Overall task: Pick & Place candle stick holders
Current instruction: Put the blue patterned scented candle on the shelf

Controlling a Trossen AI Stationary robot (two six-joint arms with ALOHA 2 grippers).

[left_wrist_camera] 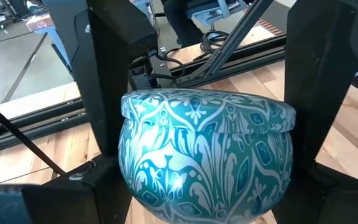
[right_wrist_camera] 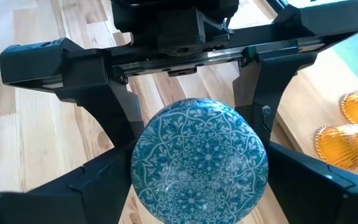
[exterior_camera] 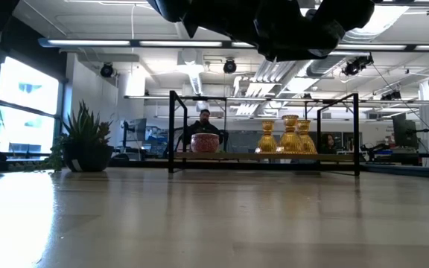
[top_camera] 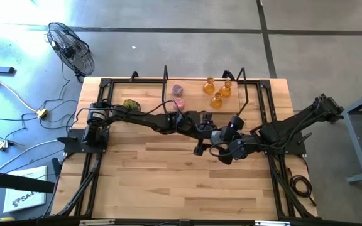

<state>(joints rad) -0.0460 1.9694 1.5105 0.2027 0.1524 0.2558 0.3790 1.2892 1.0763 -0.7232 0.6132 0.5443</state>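
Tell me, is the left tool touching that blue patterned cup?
Touching. In the left wrist view, the left tool has its fingers pressed against both sides of the blue patterned holder.

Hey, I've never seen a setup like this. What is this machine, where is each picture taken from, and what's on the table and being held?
This is a robot with two dark jointed arms working at a wooden table. One picture looks straight down from above. One looks level across the tabletop into the room behind. The other two come from cameras on each arm's wrist.

At the far edge of the table stand three amber bulbous glass holders, two pink squat glass holders and a green leafy plant ball.

Both arms meet above the middle of the table. The left gripper and the right gripper both seem to have their fingers closed on one blue patterned squat glass holder, lifted off the table. It looks like a handover.
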